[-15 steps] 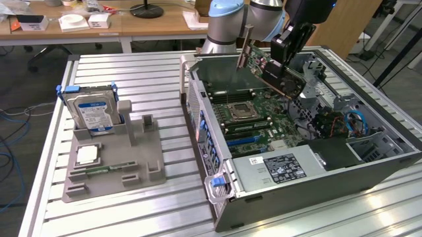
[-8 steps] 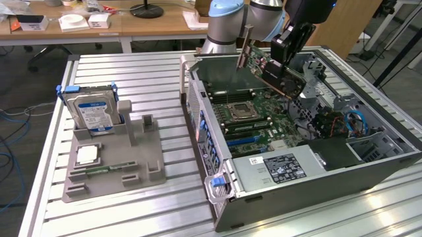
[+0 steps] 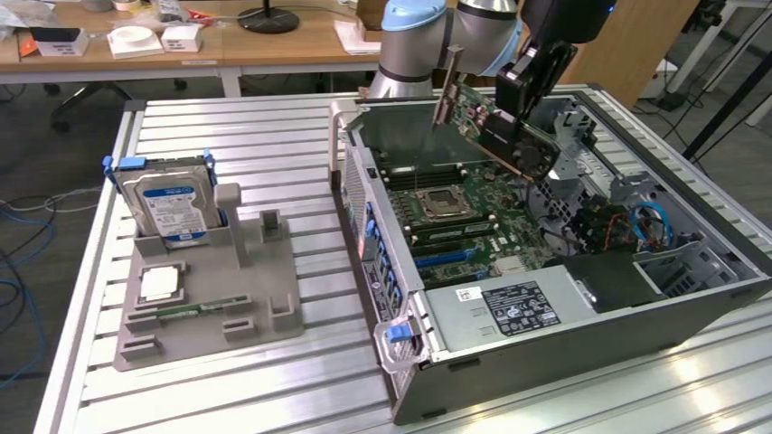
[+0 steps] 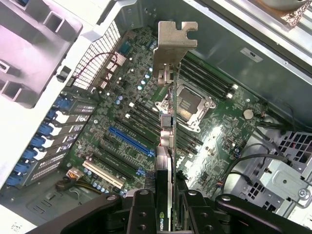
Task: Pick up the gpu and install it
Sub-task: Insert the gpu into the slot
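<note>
The gripper point(image 4: 166, 197) is clamped on the gpu point(image 3: 501, 136). Its two fingers press on the flat sides of the card. The card hangs tilted in the air over the far part of the open computer case point(image 3: 579, 353). Its silver bracket point(image 4: 174, 41) sticks out away from the gripper.

So the picking up is done. The putting in is not done yet: the card does not touch the motherboard point(image 3: 465, 212), and the long blue slot point(image 4: 127, 140) below it is empty.

Inside the case the motherboard lies flat, with a square chip socket in the middle. A power supply box point(image 3: 513, 307) with a black label sits at the near end. Red and blue cables point(image 3: 652, 221) curl on the exterior view's right.

On the exterior view's left, well apart from the case, a grey holder point(image 3: 230, 312) sits on the metal table point(image 3: 277, 127). A hard drive point(image 3: 173, 203) with a blue label stands up in its far end. A small square chip point(image 3: 159, 283) and a thin green memory stick point(image 3: 193, 310) lie nearer. The holder's other slots look empty.
</note>
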{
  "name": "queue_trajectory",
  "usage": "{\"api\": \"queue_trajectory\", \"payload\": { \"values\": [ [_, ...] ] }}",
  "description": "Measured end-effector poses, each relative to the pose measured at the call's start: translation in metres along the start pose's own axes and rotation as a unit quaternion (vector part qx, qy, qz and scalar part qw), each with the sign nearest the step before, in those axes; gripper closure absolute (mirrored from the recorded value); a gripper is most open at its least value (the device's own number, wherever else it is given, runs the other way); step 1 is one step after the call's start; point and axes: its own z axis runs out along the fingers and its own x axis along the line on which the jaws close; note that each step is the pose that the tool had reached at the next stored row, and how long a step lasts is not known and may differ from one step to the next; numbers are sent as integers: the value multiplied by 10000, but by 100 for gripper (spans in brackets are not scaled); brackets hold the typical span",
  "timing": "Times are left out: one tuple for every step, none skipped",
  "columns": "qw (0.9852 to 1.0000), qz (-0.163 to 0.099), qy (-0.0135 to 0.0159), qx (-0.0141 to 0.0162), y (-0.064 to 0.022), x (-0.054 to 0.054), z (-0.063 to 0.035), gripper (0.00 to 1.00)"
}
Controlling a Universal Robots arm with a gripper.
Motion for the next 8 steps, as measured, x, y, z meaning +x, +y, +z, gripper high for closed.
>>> {"api": "queue_trajectory", "payload": {
  "values": [
    [10000, -8, 0, 0, 0, 0, 0, 74],
    [10000, -15, 0, 0, 0, 0, 0, 74],
    [10000, -25, 1, 0, 0, 0, 0, 74],
    [10000, -34, 1, 0, 0, 0, 0, 74],
    [10000, -45, 2, -1, 0, 0, 0, 74],
    [10000, -57, 3, -1, 0, 0, 0, 74],
    [10000, -69, 3, -1, 0, 0, 0, 74],
    [10000, -82, 5, -1, 0, 0, -1, 74]
  ]
}}
